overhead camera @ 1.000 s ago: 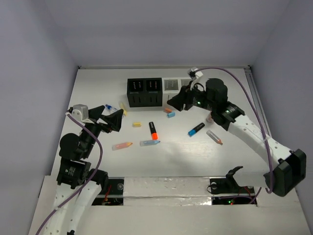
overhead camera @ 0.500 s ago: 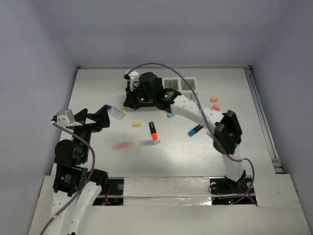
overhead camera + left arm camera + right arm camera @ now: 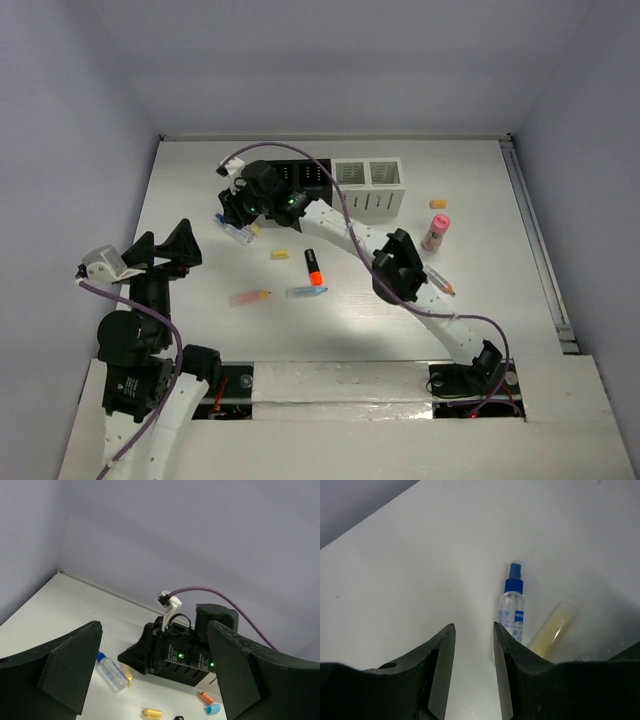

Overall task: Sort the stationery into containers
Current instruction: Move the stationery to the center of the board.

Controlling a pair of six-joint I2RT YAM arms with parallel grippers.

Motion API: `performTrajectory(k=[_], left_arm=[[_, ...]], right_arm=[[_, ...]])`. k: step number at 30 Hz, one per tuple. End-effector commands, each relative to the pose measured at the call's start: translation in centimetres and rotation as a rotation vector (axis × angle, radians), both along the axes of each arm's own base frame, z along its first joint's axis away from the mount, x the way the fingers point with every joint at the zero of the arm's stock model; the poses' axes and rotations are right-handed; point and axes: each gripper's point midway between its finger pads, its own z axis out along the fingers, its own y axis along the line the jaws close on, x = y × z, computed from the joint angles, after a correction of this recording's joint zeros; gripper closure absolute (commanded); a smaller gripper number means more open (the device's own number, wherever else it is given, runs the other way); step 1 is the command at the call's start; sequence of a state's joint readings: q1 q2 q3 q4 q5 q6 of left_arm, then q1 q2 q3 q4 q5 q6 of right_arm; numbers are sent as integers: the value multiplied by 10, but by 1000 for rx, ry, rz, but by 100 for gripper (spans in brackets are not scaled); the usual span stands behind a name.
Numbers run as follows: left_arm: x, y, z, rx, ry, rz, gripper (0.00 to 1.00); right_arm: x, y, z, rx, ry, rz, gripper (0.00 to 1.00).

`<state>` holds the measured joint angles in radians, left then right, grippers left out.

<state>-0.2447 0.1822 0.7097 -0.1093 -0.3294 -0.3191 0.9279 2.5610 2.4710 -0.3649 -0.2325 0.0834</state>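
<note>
My right gripper [image 3: 229,210] is open and empty, low over the table's far left. In the right wrist view [image 3: 474,655] a clear spray bottle with a blue cap [image 3: 513,611] lies just right of its right finger, with a yellow tube [image 3: 553,630] beside it. The bottle [image 3: 237,232] also shows from above. My left gripper [image 3: 166,247] is open and empty at the left, apart from everything. The black containers [image 3: 311,173] are partly hidden by my right arm; the white ones [image 3: 369,176] stand to their right. An orange highlighter [image 3: 314,266], a yellow bit [image 3: 280,254] and a pink-orange crayon [image 3: 250,297] lie mid-table.
A light blue pen [image 3: 306,291] lies by the crayon. A pink piece [image 3: 436,231], a small yellow bit [image 3: 438,203] and a grey pencil [image 3: 438,280] lie at the right. The left wrist view shows the bottle [image 3: 112,671], orange [image 3: 205,697] and blue [image 3: 213,709] bits.
My right arm has swung from the white containers across to the far left, down beside the spray bottle. My left arm has drawn back toward the near left.
</note>
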Motion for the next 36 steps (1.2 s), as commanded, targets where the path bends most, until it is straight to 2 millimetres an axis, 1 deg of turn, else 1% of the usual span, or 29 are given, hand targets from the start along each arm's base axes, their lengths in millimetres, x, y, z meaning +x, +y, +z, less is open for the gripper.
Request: performTrajectory(k=[1,2,3,5,6,7,10,11,14,16,17,20,21,22,25,26,29,30,36], left_arm=[[-7,2,21,-18,-65,1,17],[-8,1,22,-16,-69,-7,17],[-8,0,22,-14,-70,-9,17],[-7,-2,22,-11,-70,-23,17],[-7,-4,22,-9,-70,-29,17],[-7,-5,22,-9,-73,-35,17],[-7,-7,23,-7,-77,-48,17],[-6,-7,23,-5,-75,-49,17],[-6,-9,23,-4,-76,-57,17],[-6,-10,23,-1,-78,-62,17],[-6,-11,23,1,-78,-68,16],[-7,-13,24,3,-83,-77,17],[-7,-13,24,4,-85,-81,17],[-7,-14,24,5,-85,-84,17],[-7,-15,24,9,-86,-91,17],[-7,-15,24,9,-86,-91,17],[-7,-16,24,10,-89,-95,17],[-8,-16,25,9,-89,-96,17],[-8,-16,24,11,-89,-97,16]], right_arm=[[7,17,16,19,-136,-36,53],[13,17,13,16,-152,-62,47],[16,16,0,-4,-151,-73,45],[18,17,-11,-32,-183,-83,40],[20,17,-19,-44,-185,-87,40],[17,20,-22,-52,-192,-88,39],[22,19,-31,-72,-216,-95,37],[17,23,-33,-71,-220,-85,36],[24,19,-43,-100,-229,-121,35],[24,16,-52,-122,-223,-127,35],[24,14,-60,-141,-215,-129,34],[22,10,-72,-164,-199,-134,34],[22,10,-72,-163,-199,-136,34],[17,13,-73,-165,-201,-129,34],[18,13,-80,-174,-205,-127,33],[13,16,-80,-175,-209,-118,33],[14,14,-88,-196,-213,-115,33],[8,17,-89,-198,-216,-105,33],[8,14,-97,-217,-215,-112,38]])
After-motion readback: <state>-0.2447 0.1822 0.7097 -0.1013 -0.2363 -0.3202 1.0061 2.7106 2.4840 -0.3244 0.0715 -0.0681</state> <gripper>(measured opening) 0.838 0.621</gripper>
